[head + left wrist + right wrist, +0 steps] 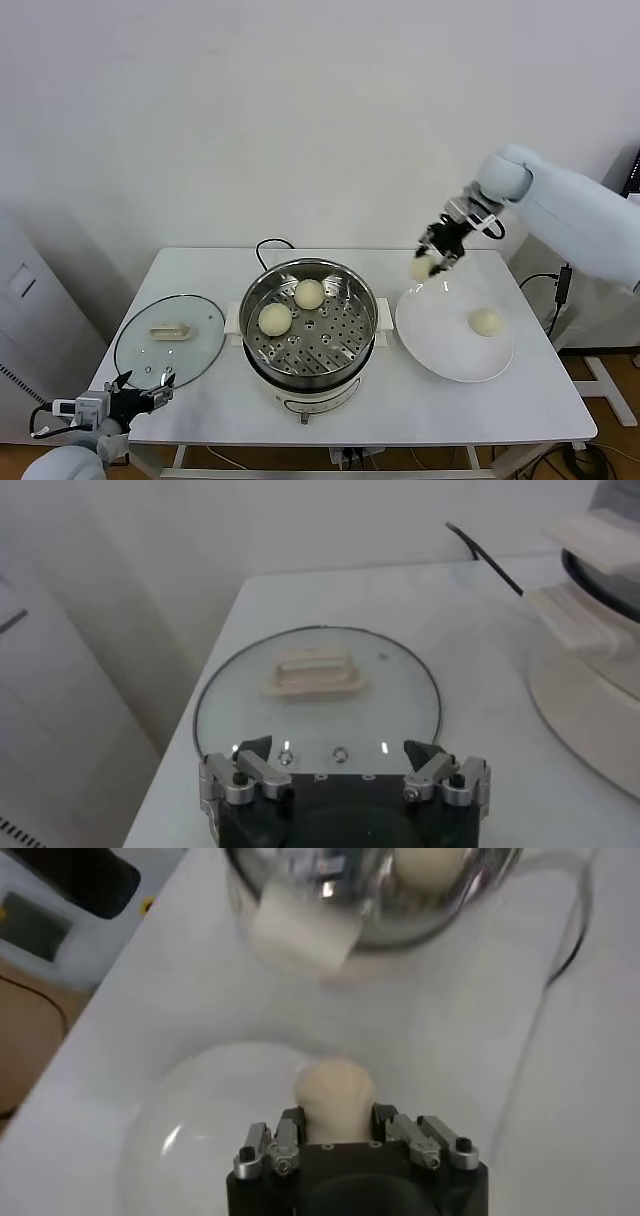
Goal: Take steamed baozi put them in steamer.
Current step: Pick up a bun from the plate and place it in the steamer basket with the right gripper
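Shiny perforated metal steamer, smooth matt baozi, clear glass lid.

White arms, black end effectors

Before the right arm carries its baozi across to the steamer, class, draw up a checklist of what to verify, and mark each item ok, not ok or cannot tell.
1. Right gripper shut on a baozi: ok.
2. Held baozi raised off the white plate: ok.
3. Steamer uncovered, glass lid lying on the table beside it: ok.
4. Free room on the tray beside the two baozi already in: ok.
5. Left gripper open, by the lid, away from the steamer: ok.
6. Grip firmness: cannot tell.
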`<act>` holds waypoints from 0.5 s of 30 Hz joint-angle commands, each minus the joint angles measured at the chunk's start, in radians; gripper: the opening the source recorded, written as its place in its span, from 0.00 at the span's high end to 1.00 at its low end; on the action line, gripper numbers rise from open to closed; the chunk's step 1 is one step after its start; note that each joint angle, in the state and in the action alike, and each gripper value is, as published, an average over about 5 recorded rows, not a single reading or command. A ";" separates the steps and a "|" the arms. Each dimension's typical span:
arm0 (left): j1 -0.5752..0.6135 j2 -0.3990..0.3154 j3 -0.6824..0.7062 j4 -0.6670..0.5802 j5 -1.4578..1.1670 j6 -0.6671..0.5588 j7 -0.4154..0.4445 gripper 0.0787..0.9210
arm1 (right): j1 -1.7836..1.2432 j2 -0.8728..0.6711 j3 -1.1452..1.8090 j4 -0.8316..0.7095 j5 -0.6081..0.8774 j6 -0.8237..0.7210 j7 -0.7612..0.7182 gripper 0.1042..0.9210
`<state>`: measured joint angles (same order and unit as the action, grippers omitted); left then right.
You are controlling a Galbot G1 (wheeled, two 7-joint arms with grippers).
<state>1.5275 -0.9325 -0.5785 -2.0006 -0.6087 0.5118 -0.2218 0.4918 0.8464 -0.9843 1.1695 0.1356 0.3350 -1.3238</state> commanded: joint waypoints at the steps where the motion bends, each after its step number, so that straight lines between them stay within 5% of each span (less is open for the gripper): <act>1: -0.005 0.005 0.006 0.000 0.002 0.001 0.000 0.12 | 0.101 0.078 -0.039 0.203 0.004 0.257 0.024 0.61; 15: -0.005 -0.002 0.004 -0.002 0.004 -0.002 0.000 0.12 | 0.023 0.243 -0.049 0.292 -0.197 0.443 0.067 0.61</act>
<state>1.5214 -0.9315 -0.5739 -2.0043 -0.6055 0.5116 -0.2218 0.5313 0.9895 -1.0234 1.3812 0.0476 0.6335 -1.2756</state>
